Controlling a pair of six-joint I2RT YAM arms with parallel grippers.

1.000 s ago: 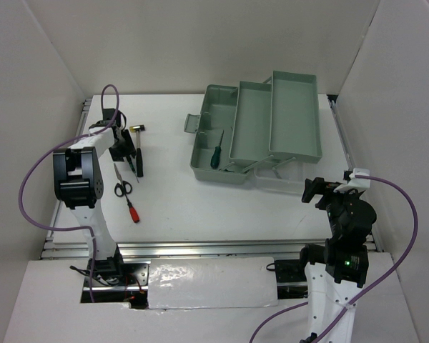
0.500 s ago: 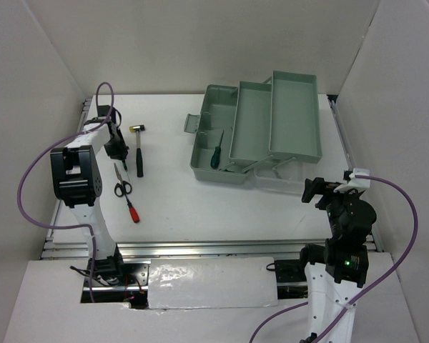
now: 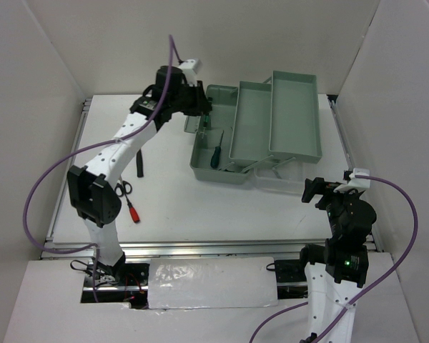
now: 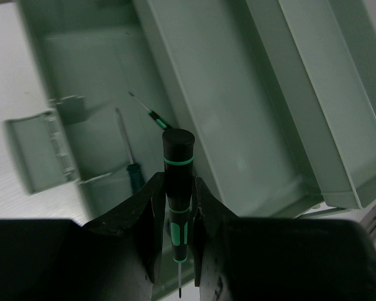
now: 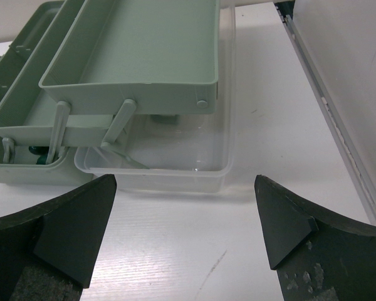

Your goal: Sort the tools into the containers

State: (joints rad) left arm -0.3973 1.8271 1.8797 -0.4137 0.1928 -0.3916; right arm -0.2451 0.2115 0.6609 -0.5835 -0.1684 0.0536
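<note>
My left gripper (image 3: 200, 107) is shut on a black screwdriver with green bands (image 4: 178, 188) and holds it over the left end of the sage-green toolbox's base compartment (image 3: 204, 166). In the left wrist view the gripper (image 4: 177, 182) hangs above that compartment (image 4: 88, 69), where a green-handled screwdriver (image 4: 136, 175) and a thin one (image 4: 151, 113) lie. The green-handled one also shows from above (image 3: 215, 155). Scissors (image 3: 124, 188), a red-handled screwdriver (image 3: 132, 212) and the hammer's black handle (image 3: 140, 163) lie at the table's left. My right gripper (image 3: 314, 189) is open and empty.
The toolbox's two trays (image 3: 275, 118) are swung open to the right, also in the right wrist view (image 5: 131, 50). A clear plastic tub (image 5: 156, 153) sits under them, just ahead of my right gripper (image 5: 182, 219). A rail (image 5: 329, 106) runs along the right edge.
My left arm has swung from the tools at the table's left up and right to above the toolbox, carrying the black screwdriver. The right arm has not moved.
</note>
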